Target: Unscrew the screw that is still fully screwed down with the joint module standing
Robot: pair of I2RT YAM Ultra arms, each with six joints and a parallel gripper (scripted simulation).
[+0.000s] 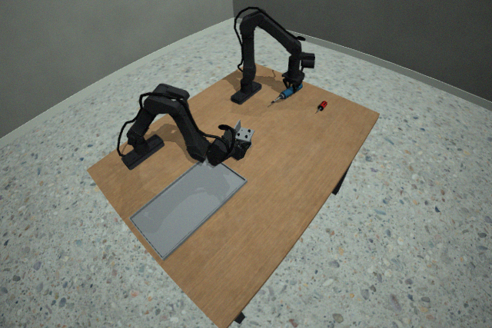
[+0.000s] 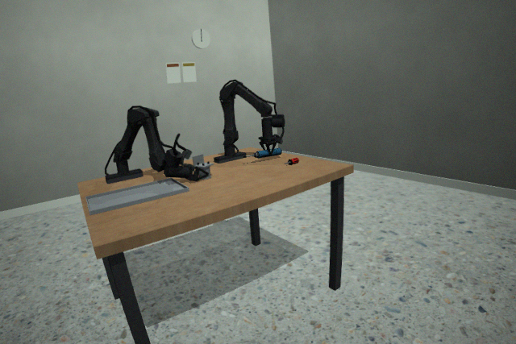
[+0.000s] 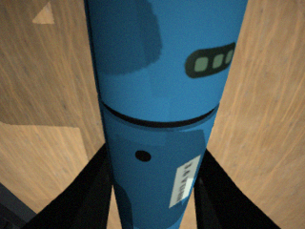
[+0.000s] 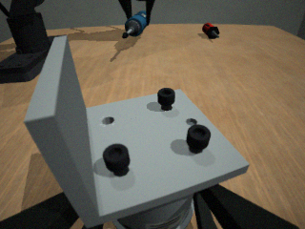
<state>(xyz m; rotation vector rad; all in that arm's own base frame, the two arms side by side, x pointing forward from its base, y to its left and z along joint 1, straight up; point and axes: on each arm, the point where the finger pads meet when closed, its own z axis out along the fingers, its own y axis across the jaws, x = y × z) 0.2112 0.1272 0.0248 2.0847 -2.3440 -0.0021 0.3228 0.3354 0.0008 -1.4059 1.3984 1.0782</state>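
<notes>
The electric screwdriver [image 1: 287,93] has a blue barrel and lies low over the far side of the table, tip toward the left arm's base. My left gripper [image 1: 293,87] is shut on its barrel; in the left wrist view the barrel [image 3: 159,110] fills the frame between both fingers. The joint module [image 1: 239,144] stands near the table's middle, with the grey L-shaped bracket [image 4: 143,153] on top. My right gripper [image 1: 232,150] is shut on the module's body, low down. Three black screws [image 4: 165,97] [image 4: 198,136] [image 4: 116,157] stand in the bracket plate, beside two empty holes.
A small red-handled screwdriver [image 1: 321,106] lies on the table to the right of the electric one. A shallow grey tray [image 1: 186,207] lies at the near left of the table, just in front of the right arm. Both arm bases stand along the left edge.
</notes>
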